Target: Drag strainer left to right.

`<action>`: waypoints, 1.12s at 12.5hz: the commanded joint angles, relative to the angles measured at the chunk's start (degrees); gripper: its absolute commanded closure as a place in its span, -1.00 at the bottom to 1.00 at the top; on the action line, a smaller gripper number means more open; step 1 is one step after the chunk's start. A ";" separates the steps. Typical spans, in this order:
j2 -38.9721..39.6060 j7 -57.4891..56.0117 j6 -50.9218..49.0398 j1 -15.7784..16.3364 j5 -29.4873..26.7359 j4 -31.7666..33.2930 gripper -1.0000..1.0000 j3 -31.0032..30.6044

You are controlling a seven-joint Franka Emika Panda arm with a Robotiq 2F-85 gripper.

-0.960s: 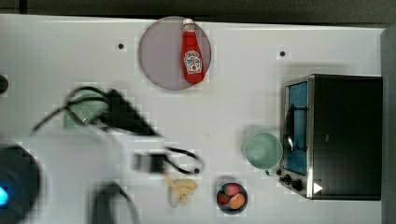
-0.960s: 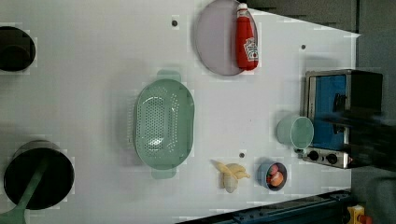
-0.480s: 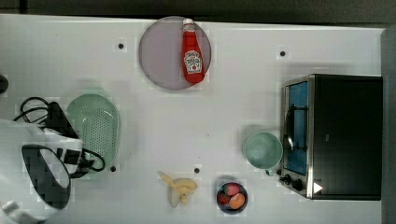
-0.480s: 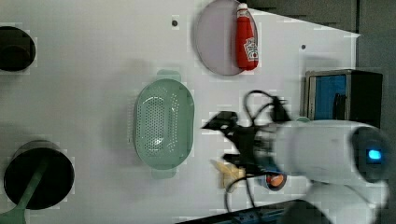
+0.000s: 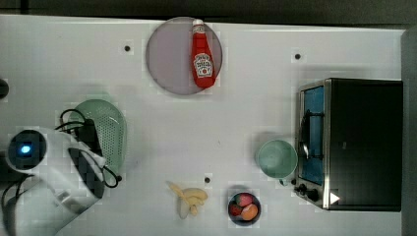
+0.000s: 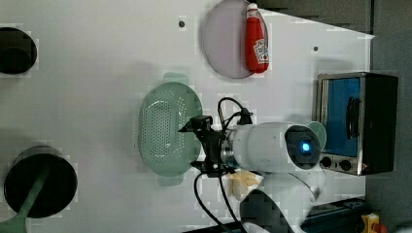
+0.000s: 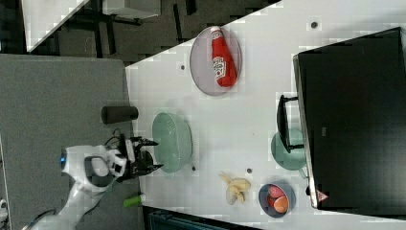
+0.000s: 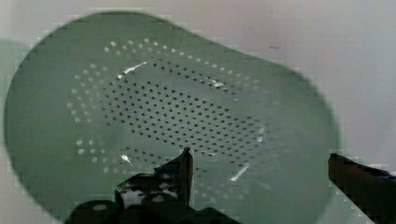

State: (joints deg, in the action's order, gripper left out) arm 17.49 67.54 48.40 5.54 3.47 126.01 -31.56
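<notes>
Mint-green strainer [image 6: 167,127] lies on the white table [image 6: 97,73], in the left view left of the plate [image 6: 224,46]. The gripper [image 6: 194,145] hangs spread wide over its rim, holding nothing.

From my remote station, the right view: my arm's gripper [image 7: 146,154], fingers spread wide, sits at the mint-green strainer [image 7: 172,142] on the white table [image 7: 249,103]. A ketchup bottle [image 7: 222,64] lies on a grey plate [image 7: 203,64]; bananas [image 7: 235,187] rest beside a fruit bowl [image 7: 276,200].
</notes>
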 commanded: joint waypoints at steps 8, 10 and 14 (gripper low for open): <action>11.32 8.51 14.01 6.55 1.67 -1.27 -1.00 11.97; 11.29 8.52 13.70 8.06 1.67 -1.02 -1.00 14.23; 10.55 8.51 13.88 7.81 1.67 0.58 -1.00 15.59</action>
State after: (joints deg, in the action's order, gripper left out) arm 28.05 74.42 61.66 12.90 5.93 127.35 -16.60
